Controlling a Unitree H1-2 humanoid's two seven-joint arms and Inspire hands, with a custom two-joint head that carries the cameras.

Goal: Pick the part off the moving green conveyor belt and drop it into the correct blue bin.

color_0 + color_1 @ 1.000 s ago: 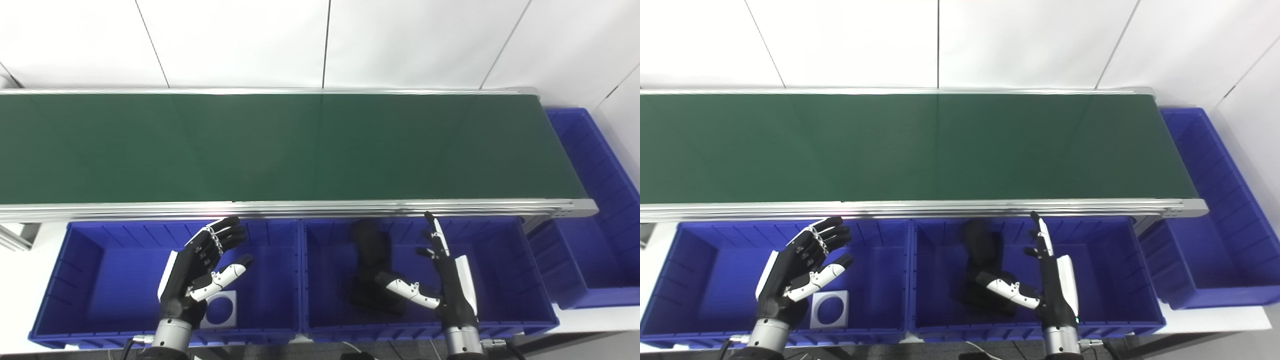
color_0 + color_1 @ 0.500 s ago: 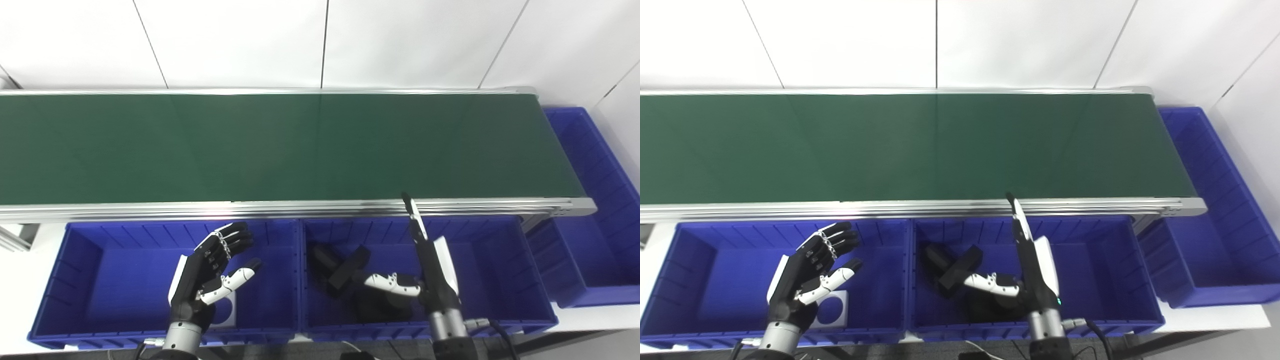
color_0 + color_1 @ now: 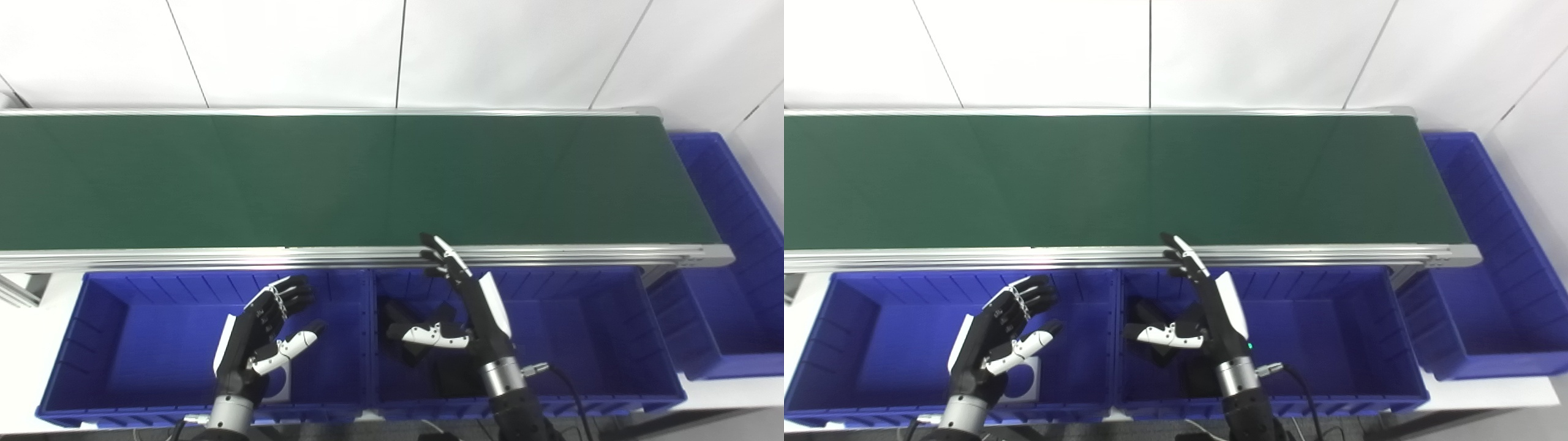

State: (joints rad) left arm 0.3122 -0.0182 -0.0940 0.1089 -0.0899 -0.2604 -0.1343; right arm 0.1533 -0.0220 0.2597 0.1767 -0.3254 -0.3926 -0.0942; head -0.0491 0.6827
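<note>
Both hands empty, fingers spread.
Left hand [image 3: 260,334] raised, palm right; right hand [image 3: 471,306] stretched forward, thumb out sideways.

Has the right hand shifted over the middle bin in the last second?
Yes. The right hand has swung left along the middle blue bin, from near its right half toward its left end, fingertips now up at the conveyor rail.

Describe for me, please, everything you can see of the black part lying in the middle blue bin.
The black part is dark and matte, with blocky arms that cross at an angle. It lies on the floor of the middle blue bin, toward its left side. The open right hand hangs over it and hides part of it; whether they touch cannot be told. Its material is unclear.
</note>
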